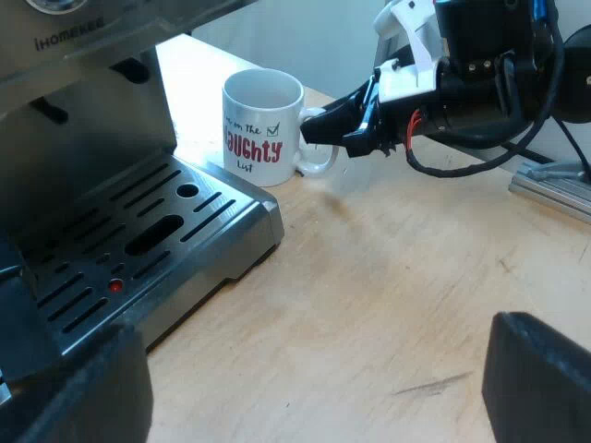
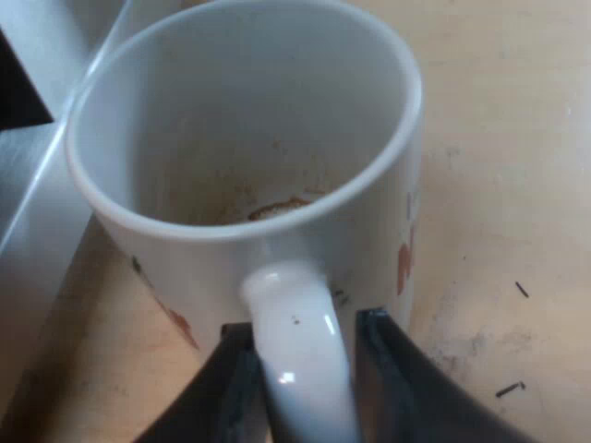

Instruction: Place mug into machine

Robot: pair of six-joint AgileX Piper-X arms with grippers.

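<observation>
The supporting surface is a light wooden table point(image 1: 388, 305). Three items rest directly on it.

1. The espresso machine point(image 1: 138, 231) stands with its slotted metal drip tray point(image 1: 199, 208) facing the open tabletop.
2. The mug point(image 1: 263, 127), white with printed lettering, stands upright just beside the drip tray's corner.
3. A metal profile point(image 1: 554, 189) lies near the table's edge, well apart from the mug.

The wood carries a short dark scratch point(image 1: 434, 383). Small dark specks point(image 2: 510, 389) lie near the mug.

Scuffed pale wooden tabletop point(image 1: 388, 295), plain whitish wall point(image 1: 314, 37) behind, bright glare across the wood
</observation>
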